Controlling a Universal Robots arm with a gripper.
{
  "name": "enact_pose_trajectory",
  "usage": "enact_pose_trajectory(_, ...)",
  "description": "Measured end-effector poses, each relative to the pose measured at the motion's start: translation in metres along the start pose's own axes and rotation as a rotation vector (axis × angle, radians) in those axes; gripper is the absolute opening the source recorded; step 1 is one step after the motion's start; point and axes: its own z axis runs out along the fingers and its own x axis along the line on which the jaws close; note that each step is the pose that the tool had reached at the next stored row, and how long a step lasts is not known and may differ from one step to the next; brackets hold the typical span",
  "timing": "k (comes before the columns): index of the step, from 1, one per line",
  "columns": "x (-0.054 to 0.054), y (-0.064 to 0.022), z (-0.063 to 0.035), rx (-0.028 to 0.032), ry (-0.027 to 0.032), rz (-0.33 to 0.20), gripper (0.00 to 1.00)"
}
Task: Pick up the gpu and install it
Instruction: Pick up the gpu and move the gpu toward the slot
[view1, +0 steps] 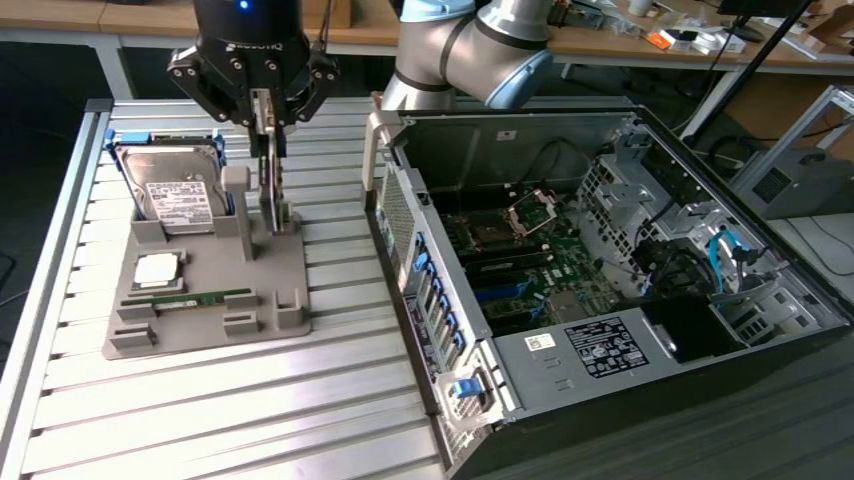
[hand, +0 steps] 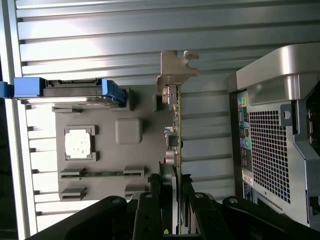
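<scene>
Grey holder (view1: 200, 335) on slatted surface (view1: 200, 420) has gpu (view1: 276, 190) upright on edge in its slot, beside hard drive (view1: 174, 190). Jaws narrow, pinching gpu's top edge. Best approach: lift dead vertical, no tilt, so card doesn't bind or drag holder.

Your gripper (view1: 271, 128) clamped on the gpu (view1: 278, 195) at the exterior view's upper left, hard drive (view1: 180, 188) and gray post (view1: 236, 188) crowding it from the view's left, bare strip of table (view1: 340, 330) free on the view's right, computer case (view1: 414, 270) wall beyond, case open upward.
</scene>
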Motion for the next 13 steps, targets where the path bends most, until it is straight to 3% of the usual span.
enact_pose_trajectory(13, -0.0002, 0.0004, -0.0082, 0.0, 0.0, 0.0, 0.27)
